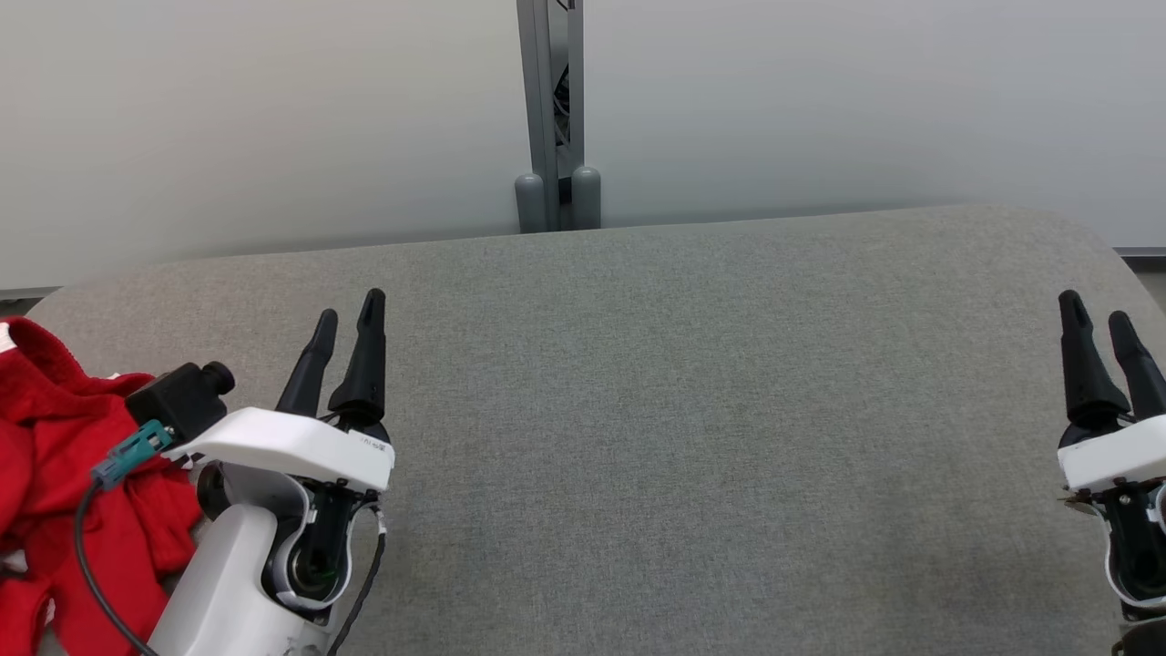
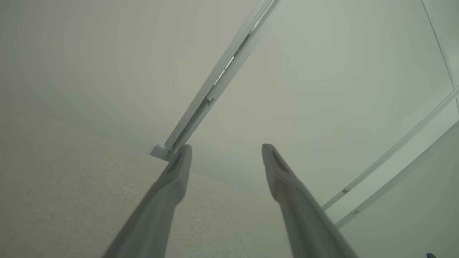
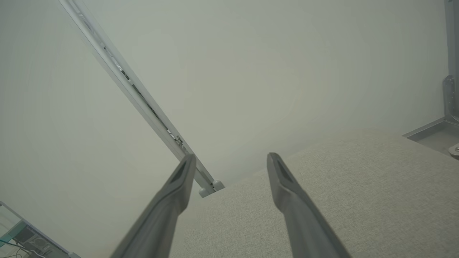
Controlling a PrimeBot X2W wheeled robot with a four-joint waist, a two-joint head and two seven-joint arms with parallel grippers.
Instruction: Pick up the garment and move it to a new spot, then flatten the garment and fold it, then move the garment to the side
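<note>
A red garment [image 1: 64, 465] lies crumpled at the left edge of the grey fabric table [image 1: 683, 410], partly behind my left wrist. Just to its right my left gripper [image 1: 351, 310] hovers open with nothing between its fingers, which point toward the back wall. In the left wrist view the same gripper [image 2: 226, 148] shows spread fingers over the table edge and wall. My right gripper [image 1: 1096, 308] hangs open and empty at the far right of the table. Its wrist view has the gripper [image 3: 231, 159] with fingers apart above bare fabric.
A grey metal post [image 1: 551, 109] stands against the pale wall behind the table's back edge. The table's corners are rounded. A wide stretch of bare grey fabric lies between the two grippers.
</note>
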